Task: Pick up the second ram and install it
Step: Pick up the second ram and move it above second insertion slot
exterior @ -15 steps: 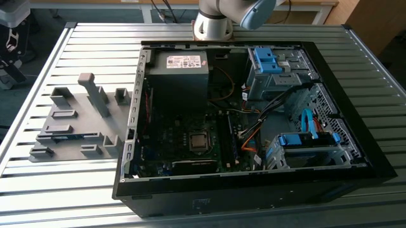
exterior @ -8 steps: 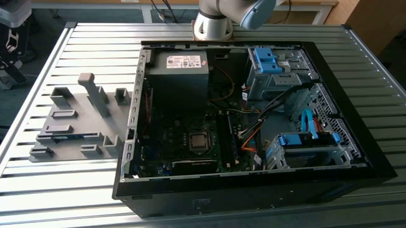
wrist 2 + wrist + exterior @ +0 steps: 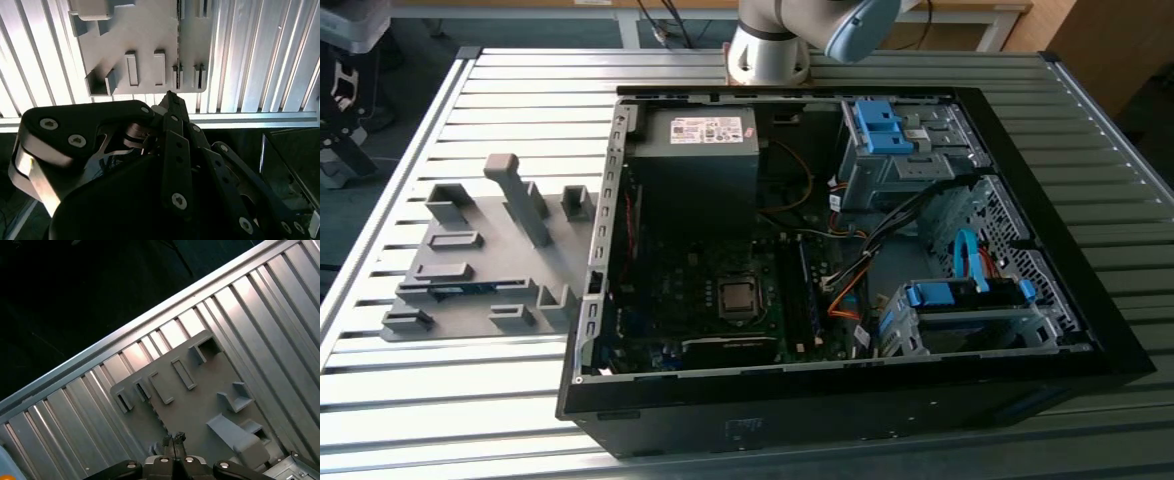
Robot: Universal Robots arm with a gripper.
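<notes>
In both wrist views the holder tray lies on the slatted table, just beyond the fingertips of the gripper. The open computer case stands on the same table, back behind the fingers, to the exterior view's right of the tray. The second ram rests in a tray slot on the side nearer the exterior camera.

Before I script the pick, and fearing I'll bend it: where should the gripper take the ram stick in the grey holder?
Grip the ram stick mid-length across its flat faces, coming straight down: it seems to stand on edge in the grey holder, top edge exposed.
</notes>
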